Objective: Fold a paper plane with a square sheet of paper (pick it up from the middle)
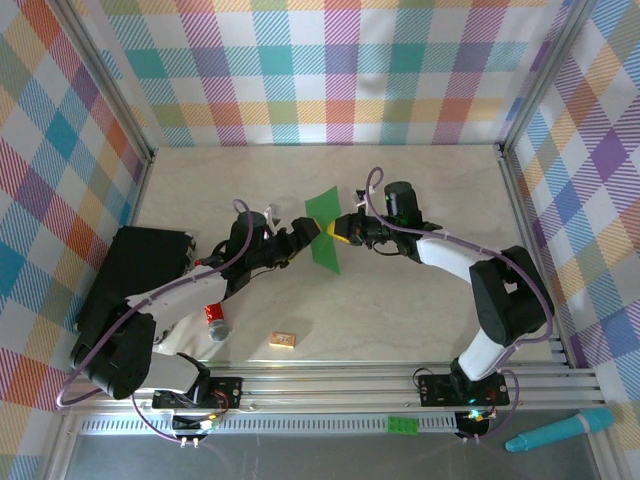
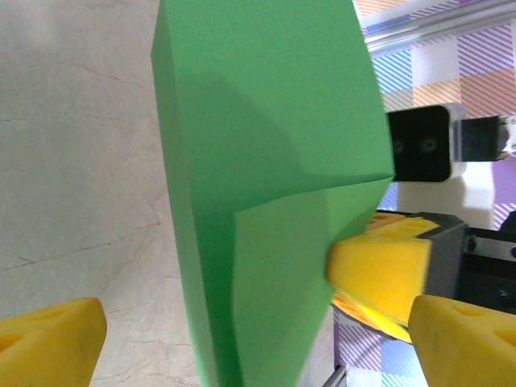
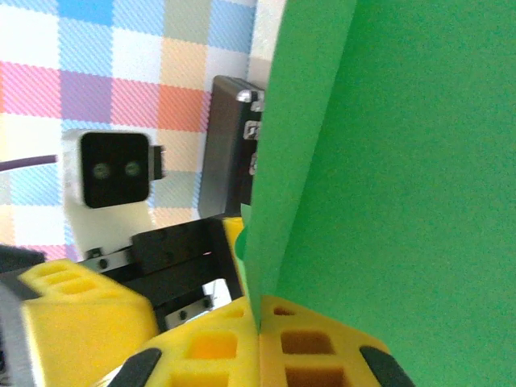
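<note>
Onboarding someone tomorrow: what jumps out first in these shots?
The bright green sheet of paper, held up creased above the table. The right gripper pinches its edge with shut yellow fingers, while the left gripper stands open beside it. Bright plaid walls ring the scene.

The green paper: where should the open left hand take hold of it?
Pinch the green paper across its flat faces near the free edge, coming from the side opposite the right hand, which clamps the other edge. The paper stands upright inside the open left hand.
</note>
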### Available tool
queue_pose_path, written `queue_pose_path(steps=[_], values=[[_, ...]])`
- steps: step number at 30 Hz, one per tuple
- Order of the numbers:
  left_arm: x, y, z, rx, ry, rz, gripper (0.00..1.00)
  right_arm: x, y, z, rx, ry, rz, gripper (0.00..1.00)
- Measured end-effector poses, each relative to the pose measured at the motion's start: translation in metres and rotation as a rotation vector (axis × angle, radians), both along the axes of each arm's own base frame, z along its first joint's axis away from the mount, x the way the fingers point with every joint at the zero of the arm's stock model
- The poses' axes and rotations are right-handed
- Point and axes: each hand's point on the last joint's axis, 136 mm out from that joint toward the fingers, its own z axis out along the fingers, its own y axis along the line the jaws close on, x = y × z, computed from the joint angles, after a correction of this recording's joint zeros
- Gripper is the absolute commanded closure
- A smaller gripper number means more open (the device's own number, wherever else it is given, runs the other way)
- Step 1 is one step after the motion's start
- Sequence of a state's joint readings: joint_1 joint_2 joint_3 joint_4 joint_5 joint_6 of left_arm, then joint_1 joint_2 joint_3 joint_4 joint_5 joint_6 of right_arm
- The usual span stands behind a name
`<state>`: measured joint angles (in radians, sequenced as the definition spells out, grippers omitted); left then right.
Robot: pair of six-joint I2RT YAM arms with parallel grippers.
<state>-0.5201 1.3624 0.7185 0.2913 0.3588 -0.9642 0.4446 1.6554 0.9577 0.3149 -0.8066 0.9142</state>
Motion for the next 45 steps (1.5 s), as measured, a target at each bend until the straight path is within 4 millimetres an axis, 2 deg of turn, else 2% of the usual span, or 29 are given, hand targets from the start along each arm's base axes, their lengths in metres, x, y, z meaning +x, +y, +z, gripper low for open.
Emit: queue_pose_path(steps=[4, 7, 14, 26, 30, 33, 39, 41, 45], values=[[-0.001, -0.003, -0.001, -0.01, -0.001, -0.017, 0.05, -0.003, 0.003, 0.013, 0.048, -0.005, 0.028, 0.92], [-0.001, -0.006, 0.002, -0.028, -0.018, -0.032, 0.11, -0.005, 0.004, 0.017, 0.065, -0.001, 0.042, 0.91], [0.0, -0.012, 0.019, -0.082, -0.09, -0.063, 0.38, -0.009, 0.004, 0.015, 0.07, 0.019, 0.048, 0.91], [-0.004, -0.009, 0.025, -0.053, -0.142, -0.078, 0.66, -0.014, 0.001, 0.006, 0.045, 0.057, 0.041, 0.9], [-0.005, -0.006, 0.019, -0.025, -0.134, -0.069, 0.78, -0.014, 0.0, 0.004, 0.04, 0.065, 0.041, 0.88], [-0.005, -0.004, 0.015, -0.004, -0.13, -0.069, 0.86, -0.015, 0.0, 0.003, 0.037, 0.07, 0.041, 0.81], [-0.006, 0.001, 0.001, 0.068, -0.107, -0.068, 0.96, -0.013, -0.008, -0.002, -0.006, 0.057, 0.007, 0.48], [-0.006, 0.005, -0.003, 0.103, -0.093, -0.068, 0.97, -0.008, -0.016, -0.005, -0.031, 0.057, -0.024, 0.42], [-0.001, 0.015, -0.003, 0.231, -0.074, -0.066, 1.0, 0.01, -0.047, -0.013, -0.083, 0.067, -0.134, 0.35]])
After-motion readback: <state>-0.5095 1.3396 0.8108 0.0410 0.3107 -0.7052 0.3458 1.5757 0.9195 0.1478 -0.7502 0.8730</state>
